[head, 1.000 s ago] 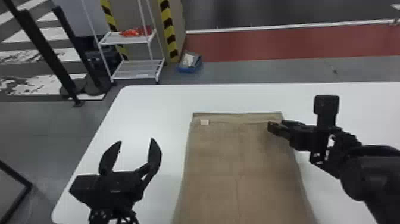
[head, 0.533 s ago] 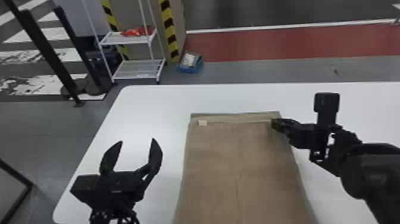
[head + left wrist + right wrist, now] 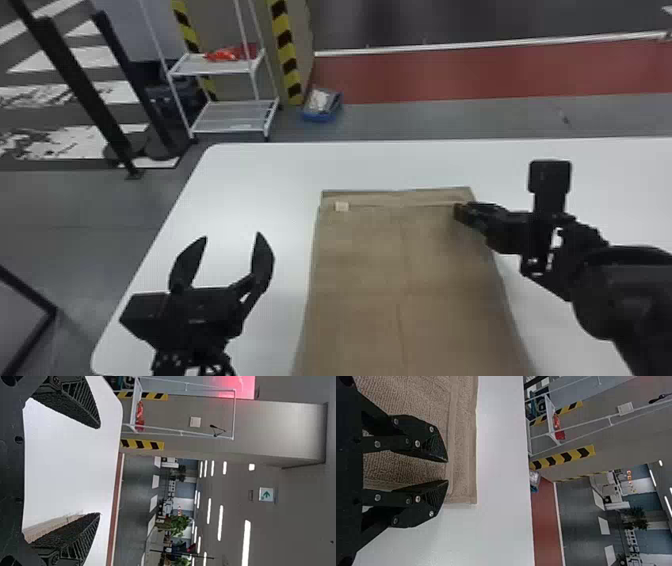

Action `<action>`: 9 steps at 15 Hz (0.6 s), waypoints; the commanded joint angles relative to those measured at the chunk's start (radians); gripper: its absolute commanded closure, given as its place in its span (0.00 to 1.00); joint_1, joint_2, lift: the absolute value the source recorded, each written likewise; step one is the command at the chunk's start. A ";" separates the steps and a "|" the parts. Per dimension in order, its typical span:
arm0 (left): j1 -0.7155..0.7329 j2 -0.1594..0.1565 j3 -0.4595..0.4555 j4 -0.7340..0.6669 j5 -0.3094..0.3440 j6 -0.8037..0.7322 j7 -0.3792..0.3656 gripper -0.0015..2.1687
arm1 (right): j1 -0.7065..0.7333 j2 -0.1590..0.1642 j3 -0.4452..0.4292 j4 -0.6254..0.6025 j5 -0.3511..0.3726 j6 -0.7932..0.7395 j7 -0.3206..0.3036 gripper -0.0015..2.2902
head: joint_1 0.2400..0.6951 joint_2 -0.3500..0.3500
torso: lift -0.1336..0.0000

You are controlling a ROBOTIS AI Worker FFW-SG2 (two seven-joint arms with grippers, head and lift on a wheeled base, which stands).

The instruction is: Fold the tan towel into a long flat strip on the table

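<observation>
The tan towel (image 3: 360, 260) lies flat on the white table, its long sides running away from me, with a small pale tag near its far left corner. Left of the towel, my left gripper (image 3: 232, 235) stands open and holds nothing; in the left wrist view the left gripper (image 3: 99, 471) has its fingers wide apart. My right gripper (image 3: 457, 212) is at the towel's far right corner. In the right wrist view, the right gripper (image 3: 447, 471) has a narrow gap between its fingertips, over the towel (image 3: 464, 455) beside its hemmed edge.
The white table (image 3: 260, 170) extends beyond the towel on its far, left and right sides. Past the table's far left corner stand a white shelf rack (image 3: 235, 112) and a blue box (image 3: 321, 105) on the floor.
My right gripper has shifted slightly to the right along the towel's far end. The towel's far edge has moved a little to the left. The left gripper has stayed still.
</observation>
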 commanded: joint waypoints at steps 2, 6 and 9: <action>0.000 0.000 0.000 0.000 0.001 0.000 0.000 0.04 | -0.009 0.002 0.003 0.000 0.008 0.000 -0.005 0.30 | 1.00 0.73 | 0.08; 0.000 0.002 0.000 0.002 0.002 0.000 0.000 0.04 | -0.006 0.003 0.000 0.000 0.000 0.006 -0.011 0.30 | 1.00 0.73 | 0.08; -0.002 0.002 0.000 0.002 0.002 0.000 0.000 0.04 | -0.009 0.005 0.000 0.003 0.009 0.009 -0.016 0.30 | 1.00 0.73 | 0.08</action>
